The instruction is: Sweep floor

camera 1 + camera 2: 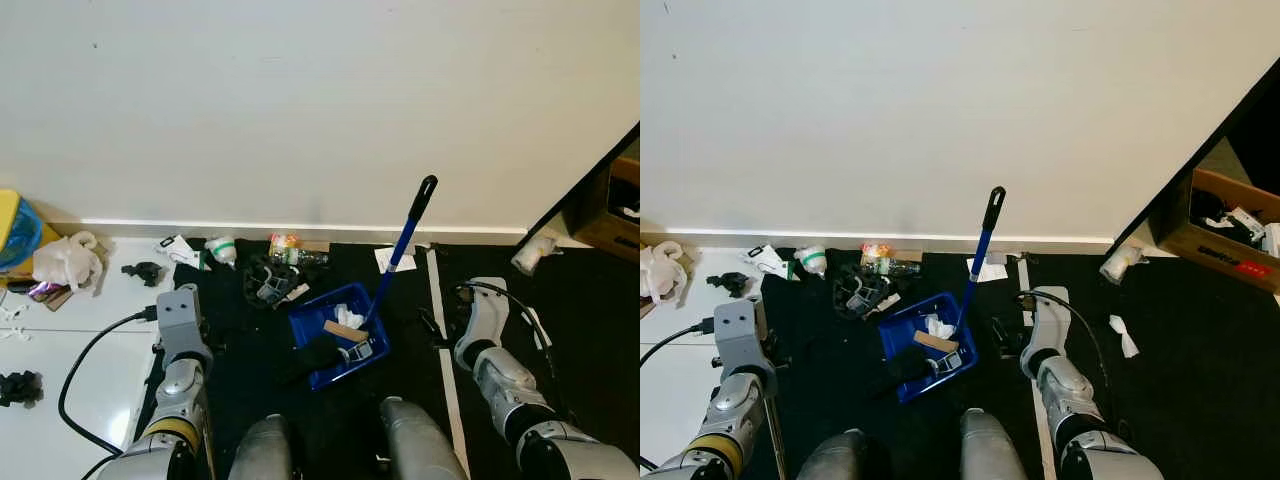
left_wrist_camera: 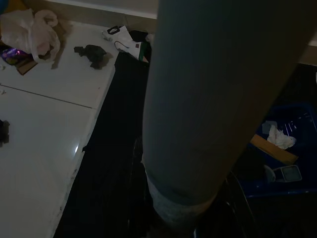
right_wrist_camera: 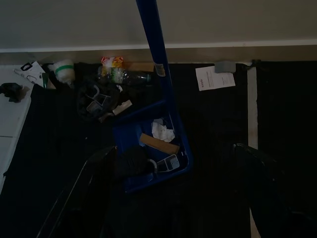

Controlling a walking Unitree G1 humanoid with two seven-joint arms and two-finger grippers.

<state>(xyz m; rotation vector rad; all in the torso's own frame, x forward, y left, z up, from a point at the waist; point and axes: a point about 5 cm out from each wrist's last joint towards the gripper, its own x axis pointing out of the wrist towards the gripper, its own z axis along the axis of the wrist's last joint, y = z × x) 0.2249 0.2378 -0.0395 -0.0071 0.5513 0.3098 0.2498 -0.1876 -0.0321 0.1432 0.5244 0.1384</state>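
A blue dustpan (image 1: 322,303) lies on the black mat just ahead of my legs. Its long blue handle (image 1: 400,250) with a black grip leans up toward the wall. Inside are a white tissue (image 1: 349,318), a wooden piece (image 1: 343,331) and some dark bits. Litter sits along the wall: a white bottle with a green band (image 1: 222,249), a plastic bottle (image 1: 290,250), a black tangle (image 1: 268,282) and a paper slip (image 1: 395,259). My right gripper (image 3: 172,148) hangs open to the right of the dustpan, holding nothing. My left arm (image 1: 178,330) hangs at the mat's left edge.
White floor tile (image 1: 60,360) lies left of the mat, with a white plastic bag (image 1: 68,262) and small black objects (image 1: 143,271). A paper roll (image 1: 532,253) and a cardboard box (image 1: 1230,235) stand at the right. The wall runs close ahead.
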